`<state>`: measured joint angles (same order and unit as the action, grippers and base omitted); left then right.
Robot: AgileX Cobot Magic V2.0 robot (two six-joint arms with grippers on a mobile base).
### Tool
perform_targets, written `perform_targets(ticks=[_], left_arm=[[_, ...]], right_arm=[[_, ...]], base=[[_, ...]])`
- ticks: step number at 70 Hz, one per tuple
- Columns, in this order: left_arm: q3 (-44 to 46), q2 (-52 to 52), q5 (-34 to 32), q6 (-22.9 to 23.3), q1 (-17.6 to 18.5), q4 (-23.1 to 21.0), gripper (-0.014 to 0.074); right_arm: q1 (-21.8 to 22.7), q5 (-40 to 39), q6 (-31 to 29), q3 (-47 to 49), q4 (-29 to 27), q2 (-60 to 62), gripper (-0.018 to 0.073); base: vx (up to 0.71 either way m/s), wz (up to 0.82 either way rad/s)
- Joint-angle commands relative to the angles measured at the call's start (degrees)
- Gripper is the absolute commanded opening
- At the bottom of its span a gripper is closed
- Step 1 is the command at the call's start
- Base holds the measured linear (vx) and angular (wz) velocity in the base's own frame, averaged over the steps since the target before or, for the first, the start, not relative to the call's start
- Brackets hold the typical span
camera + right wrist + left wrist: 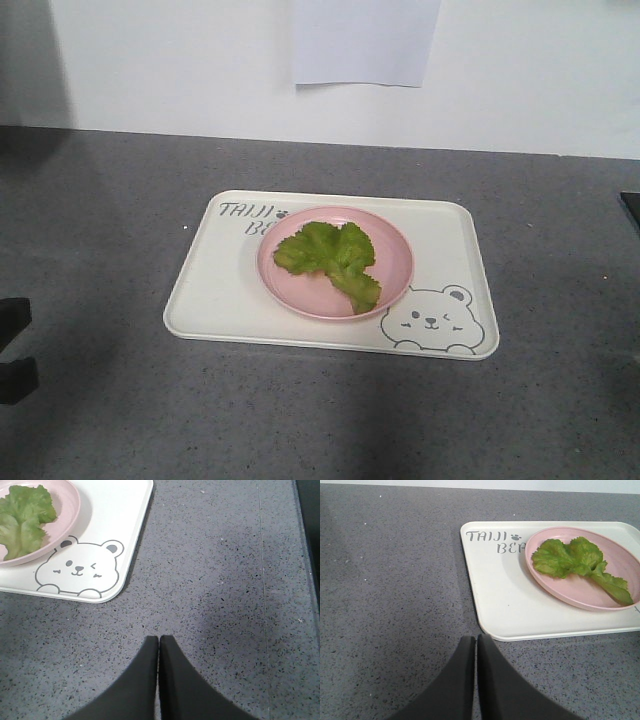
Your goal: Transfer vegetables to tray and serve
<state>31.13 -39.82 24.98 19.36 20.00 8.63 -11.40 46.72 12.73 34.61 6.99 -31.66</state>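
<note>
Resting surface: table (120, 200), grey and speckled, carries everything; all places below are told from the tray.
Tray: tray (210, 300), cream-white with a winking bear, lies flat near the table's middle, long axis running left to right in the front view.
Plate: pink plate (385, 300) sits on the tray, covering part of the grey lettering.
Lettuce: lettuce leaf (335, 255) lies inside the plate, so it is over the tray but not on its bare surface; ruffled blade toward the tray's lettered end, stem end toward the bear corner.
Left claw: left claw (476, 645) has its fingers pressed together, holding nothing, just off the tray's near lettered corner; the leaf lies ahead and to its right.
Right claw: right claw (159, 645) likewise closed and empty, off the tray's bear corner; the leaf lies ahead and to its left.
Nearer arm: judged roughly equal; the left wrist view shows the whole leaf, so that side seems better placed.
View difference: only the front view shows the whole tray; the right wrist view cuts the leaf at its edge.
</note>
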Motion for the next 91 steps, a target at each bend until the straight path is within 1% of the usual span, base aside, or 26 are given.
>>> perform_targets(ticks=[1,20,25,27,30,37,42,46,47,51,53,56,61,71,75,81,86,91], left_arm=[[1.44,0.24,-4.13,0.46,0.23,0.25,-0.0008],[1.44,0.30,-4.29,0.31,0.23,0.23,-0.0008],[1.39,0.52,-5.92,-0.78,0.23,0.23,-0.0008],[1.11,0.93,-6.95,-1.54,0.23,0.23,-0.0008],[0.23,1.87,-10.15,-2.07,0.23,0.23,-0.0008],[-4.29,5.56,-19.11,-5.01,0.23,0.02,-0.0008],[-8.33,8.37,-24.44,-8.44,-0.36,-2.57,-0.0008],[-12.32,11.05,-28.01,-12.22,-1.74,-6.41,-0.0008],[-13.20,11.67,-29.13,-12.96,-2.17,-7.95,-0.0008],[-17.09,14.10,-31.42,-15.67,-4.10,-11.47,-0.0008],[-18.71,15.57,-32.31,-16.49,-4.87,-12.43,-0.0008],[-21.04,17.44,-33.40,-16.75,-6.01,-12.58,-0.0008],[-24.97,21.18,-34.23,-16.75,-7.31,-11.30,-0.0008],[-31.17,29.40,-34.17,-16.75,-9.45,-11.13,-0.0008],[-32.95,32.79,-34.12,-16.54,-10.09,-10.19,-0.0008],[-33.09,36.84,-30.39,-16.60,-10.92,-9.64,-0.0008],[-33.15,39.63,-29.18,-16.55,-11.41,-8.63,-0.0008],[-33.15,41.57,-28.43,-16.55,-11.78,-8.63,-0.0008]], right_arm=[[0.01,-3.60,-0.47,1.48,0.91,-0.11,-0.0008],[0.01,-3.60,-0.47,1.48,0.91,-0.11,-0.0008],[0.01,-3.60,-0.47,1.48,0.91,-0.11,-0.0008],[0.01,-3.60,-0.47,1.48,0.91,-0.11,-0.0008],[0.01,-3.60,-0.47,1.48,0.91,-0.11,-0.0008],[0.01,-3.60,-0.47,1.48,0.91,-0.11,-0.0008],[0.01,-3.48,-0.47,1.48,0.91,-0.11,-0.0008],[0.01,-3.06,-0.47,1.48,0.91,-0.11,-0.0008],[0.01,-3.04,-0.47,1.48,0.91,-0.11,-0.0008],[0.01,-2.99,-0.47,1.48,0.91,-0.11,-0.0008],[0.01,-2.99,-0.47,1.48,0.91,-0.11,-0.0008],[0.01,-2.99,-0.47,1.48,0.91,-0.11,-0.0008],[0.01,-2.96,-0.47,1.48,0.91,-0.11,-0.0008],[0.01,-2.96,-0.47,1.48,0.91,-0.11,-0.0008],[0.01,-2.96,-0.47,1.48,0.91,-0.11,-0.0008],[0.01,-2.96,-0.47,1.48,0.91,-0.11,-0.0008],[0.01,-2.96,-0.47,1.48,0.91,-0.11,-0.0008],[0.01,-2.96,-0.47,1.48,0.91,-0.11,-0.0008]], base=[[0.00,0.00],[0.00,0.00],[0.00,0.00],[0.00,0.00],[0.00,0.00],[0.00,0.00],[0.00,0.00],[0.00,0.00],[0.00,0.00],[0.00,0.00],[0.00,0.00],[0.00,0.00],[0.00,0.00],[0.00,0.00],[0.00,0.00],[0.00,0.00],[0.00,0.00],[0.00,0.00]])
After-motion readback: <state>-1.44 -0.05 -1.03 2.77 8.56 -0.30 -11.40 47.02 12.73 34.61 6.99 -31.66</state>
